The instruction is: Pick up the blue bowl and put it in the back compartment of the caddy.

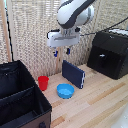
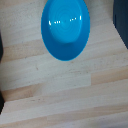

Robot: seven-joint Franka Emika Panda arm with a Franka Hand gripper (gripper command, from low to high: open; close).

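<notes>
The blue bowl (image 1: 65,91) sits upright and empty on the wooden table, between the red cup and the dark slab. The wrist view shows it from above as a bright blue oval (image 2: 65,28) on pale wood. My gripper (image 1: 61,51) hangs in the air well above the bowl, its two blue-tipped fingers wide apart with nothing between them. The caddy (image 1: 20,100) is a large black fabric box at the exterior view's left, with an inner partition dividing it into two sections. No fingers show in the wrist view.
A small red cup (image 1: 43,82) stands beside the caddy. A dark navy slab (image 1: 73,73) leans upright behind the bowl. A hard black box-shaped appliance (image 1: 109,54) sits at the exterior view's right. A woven screen forms the backdrop.
</notes>
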